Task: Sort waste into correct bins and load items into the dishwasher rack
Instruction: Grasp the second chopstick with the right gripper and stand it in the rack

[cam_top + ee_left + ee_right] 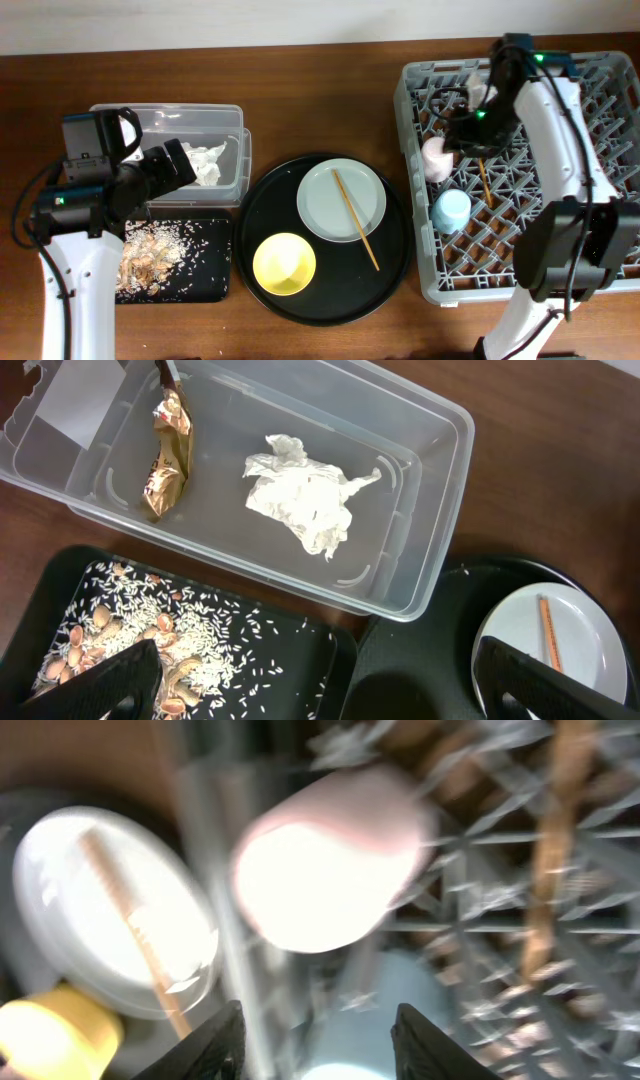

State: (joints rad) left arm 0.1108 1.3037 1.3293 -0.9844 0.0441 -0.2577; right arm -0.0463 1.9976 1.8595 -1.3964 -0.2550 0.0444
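Two grippers, the left spread wide, the right about half open, both empty.

Left side: left gripper (318, 660) above the near edge of a clear rectangular plastic tub (440, 530). Shows one dark finger (110, 680) in each lower corner of the wrist view, with nothing between them. Inside the tub, a crumpled white tissue (305, 500) near the middle and a crinkled gold-brown wrapper (165, 455) toward one end, apart from each other. Bears some print on the wrapper's face, too small to read. Just beside the tub on the wooden surface (320, 90), a flat shallow black rectangular tray (205, 285) strewn with beige rice-like food scraps (150, 255), larger shell-like bits heaped at one end.

Centre: a large round black tray (258, 205) carrying a pale round plate (320, 195) and a yellow bowl (284, 264) close together. Across the plate, one wooden chopstick (355, 218), slanted, its lower end past the rim and over the black tray.

Right side: a large square grey plastic dishwasher rack (415, 230) with a lattice floor and upright pegs. Holds a pink cup (437, 157) near its left wall, a blue cup (451, 210) near it, and a second wooden chopstick (485, 182) lying on the lattice just beside both. Right gripper (318, 1020) over the cups inside the rack; blurred wrist view, fingers clearly parted, nothing clasped.
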